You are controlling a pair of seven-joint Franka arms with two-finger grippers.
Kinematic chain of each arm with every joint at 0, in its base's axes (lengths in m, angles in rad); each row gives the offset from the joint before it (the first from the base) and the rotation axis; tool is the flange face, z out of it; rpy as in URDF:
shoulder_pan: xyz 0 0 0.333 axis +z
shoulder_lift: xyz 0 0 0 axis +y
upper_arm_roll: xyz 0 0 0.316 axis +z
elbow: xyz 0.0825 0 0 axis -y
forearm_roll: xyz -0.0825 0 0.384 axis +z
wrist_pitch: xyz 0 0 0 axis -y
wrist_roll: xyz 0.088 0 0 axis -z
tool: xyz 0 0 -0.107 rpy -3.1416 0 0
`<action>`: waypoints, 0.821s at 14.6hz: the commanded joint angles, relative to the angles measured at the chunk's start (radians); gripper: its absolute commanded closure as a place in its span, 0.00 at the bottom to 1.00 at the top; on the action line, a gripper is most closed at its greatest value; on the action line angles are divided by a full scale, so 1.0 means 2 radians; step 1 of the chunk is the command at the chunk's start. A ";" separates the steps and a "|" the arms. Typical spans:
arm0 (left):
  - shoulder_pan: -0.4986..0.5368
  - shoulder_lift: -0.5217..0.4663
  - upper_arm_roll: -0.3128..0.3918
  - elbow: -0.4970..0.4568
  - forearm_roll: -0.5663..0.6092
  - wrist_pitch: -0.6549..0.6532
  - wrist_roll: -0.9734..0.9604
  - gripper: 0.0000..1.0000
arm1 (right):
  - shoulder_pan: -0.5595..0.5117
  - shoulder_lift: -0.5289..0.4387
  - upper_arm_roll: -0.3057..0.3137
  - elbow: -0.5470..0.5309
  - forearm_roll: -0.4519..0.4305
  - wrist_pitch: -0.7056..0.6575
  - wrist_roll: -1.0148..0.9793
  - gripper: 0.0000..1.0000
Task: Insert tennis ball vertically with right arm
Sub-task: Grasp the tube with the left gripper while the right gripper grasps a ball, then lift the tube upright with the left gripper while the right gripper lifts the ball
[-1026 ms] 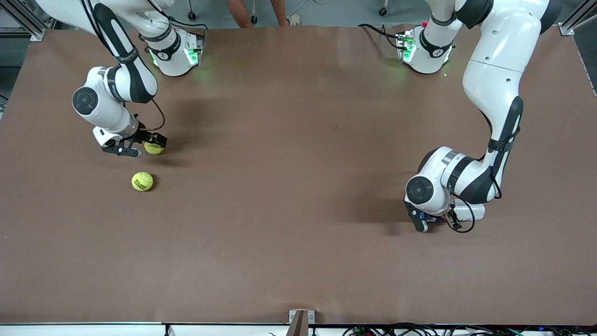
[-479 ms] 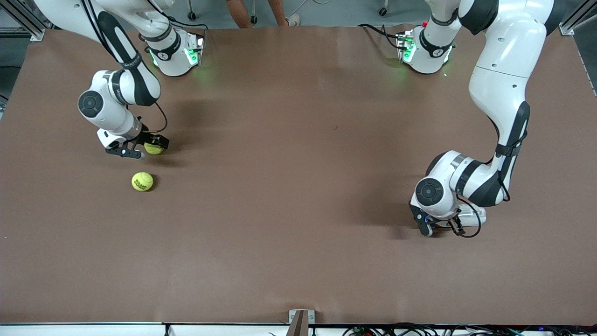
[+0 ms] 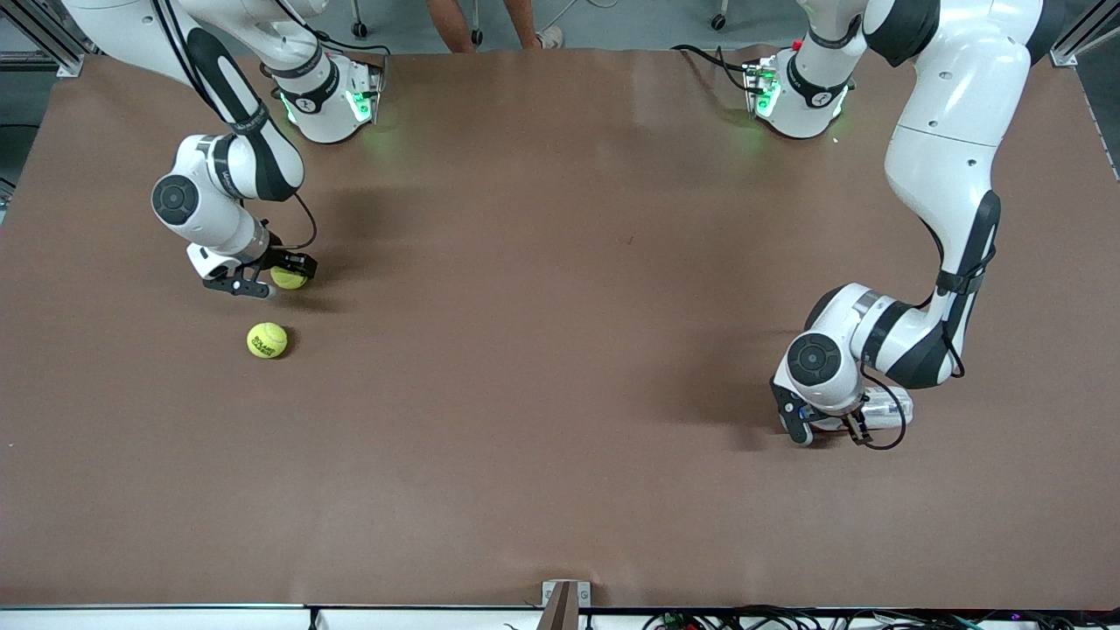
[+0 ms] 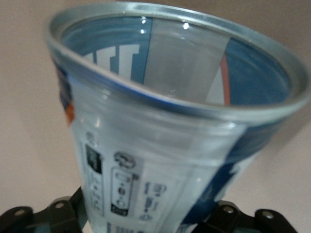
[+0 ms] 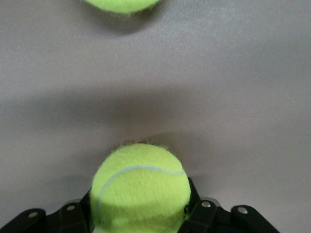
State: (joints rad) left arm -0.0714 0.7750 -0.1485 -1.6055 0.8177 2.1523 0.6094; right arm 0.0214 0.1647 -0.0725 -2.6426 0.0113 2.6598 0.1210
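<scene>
My right gripper (image 3: 276, 276) is shut on a yellow-green tennis ball (image 3: 289, 279), low over the table near the right arm's end. In the right wrist view the ball (image 5: 140, 187) sits between the black fingers of my right gripper (image 5: 140, 216). A second tennis ball (image 3: 267, 339) lies on the table, nearer the front camera; its edge shows in the right wrist view (image 5: 121, 4). My left gripper (image 3: 850, 422) is shut on a clear plastic ball can (image 3: 885, 409), held low at the left arm's end. In the left wrist view the can (image 4: 160, 121) shows its open mouth and looks empty, above my left gripper (image 4: 146, 221).
The brown table (image 3: 560, 367) carries nothing else between the two arms. Both arm bases (image 3: 328, 96) stand along the table edge farthest from the front camera. A small bracket (image 3: 560, 599) sits at the table's front edge.
My left arm has carried the can a little toward the left arm's end and nearer the front camera. My right arm's wrist has shifted slightly while its gripper came down over the ball and closed on it.
</scene>
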 commanded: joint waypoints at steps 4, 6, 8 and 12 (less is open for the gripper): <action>0.007 0.024 -0.003 0.007 -0.031 0.019 0.008 0.29 | -0.001 -0.016 0.006 0.039 0.024 -0.092 0.005 0.99; 0.006 0.021 -0.003 0.007 -0.031 0.019 0.010 0.29 | -0.001 -0.027 0.006 0.058 0.025 -0.128 0.005 0.99; 0.009 0.015 -0.006 0.007 -0.034 0.018 0.027 0.29 | -0.001 -0.040 0.006 0.077 0.026 -0.162 0.006 1.00; 0.014 -0.009 -0.019 0.009 -0.085 0.015 0.096 0.31 | 0.000 -0.052 0.006 0.110 0.036 -0.214 0.025 1.00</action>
State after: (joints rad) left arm -0.0526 0.7721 -0.1645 -1.5837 0.7166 2.1627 0.7283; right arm 0.0217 0.0875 -0.0679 -2.4389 0.0627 2.2768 0.1470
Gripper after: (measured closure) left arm 0.300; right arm 0.339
